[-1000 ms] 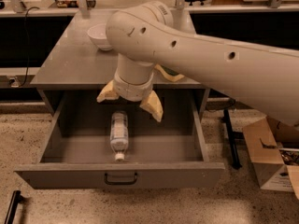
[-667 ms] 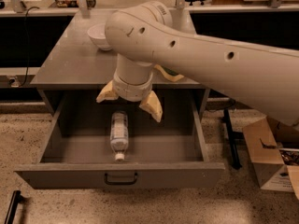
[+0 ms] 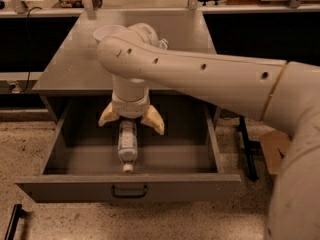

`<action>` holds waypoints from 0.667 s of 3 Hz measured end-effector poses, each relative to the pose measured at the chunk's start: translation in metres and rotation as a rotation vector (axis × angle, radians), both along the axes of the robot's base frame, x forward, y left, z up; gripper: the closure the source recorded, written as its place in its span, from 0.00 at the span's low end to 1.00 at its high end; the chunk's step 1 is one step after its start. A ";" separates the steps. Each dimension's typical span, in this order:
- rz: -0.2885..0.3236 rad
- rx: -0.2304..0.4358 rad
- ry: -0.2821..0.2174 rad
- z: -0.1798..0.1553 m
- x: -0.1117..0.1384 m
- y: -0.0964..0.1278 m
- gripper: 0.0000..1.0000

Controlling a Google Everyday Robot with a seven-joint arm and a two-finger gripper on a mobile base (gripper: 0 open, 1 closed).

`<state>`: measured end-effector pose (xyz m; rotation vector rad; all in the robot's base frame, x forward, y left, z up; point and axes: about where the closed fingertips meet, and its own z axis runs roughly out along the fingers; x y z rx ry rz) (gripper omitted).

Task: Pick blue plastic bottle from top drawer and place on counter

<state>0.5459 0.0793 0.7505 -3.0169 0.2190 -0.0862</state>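
Note:
The blue plastic bottle lies on its side in the open top drawer, white cap toward the drawer front. My gripper hangs over the back end of the bottle, its two tan fingers spread to either side of it, open and holding nothing. The grey counter stretches behind the drawer. My arm crosses the view from the right and hides the middle of the counter.
A white bowl stands on the counter behind my arm. The drawer's dark bar handle faces the front. A cardboard box and a dark frame leg stand on the speckled floor to the right.
My gripper has come down and forward, from above the drawer's back edge to just over the bottle's rear end. The bottle has not moved.

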 end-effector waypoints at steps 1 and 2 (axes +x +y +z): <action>0.012 -0.004 0.005 -0.005 0.000 0.000 0.00; 0.035 -0.055 0.042 -0.034 0.006 0.013 0.00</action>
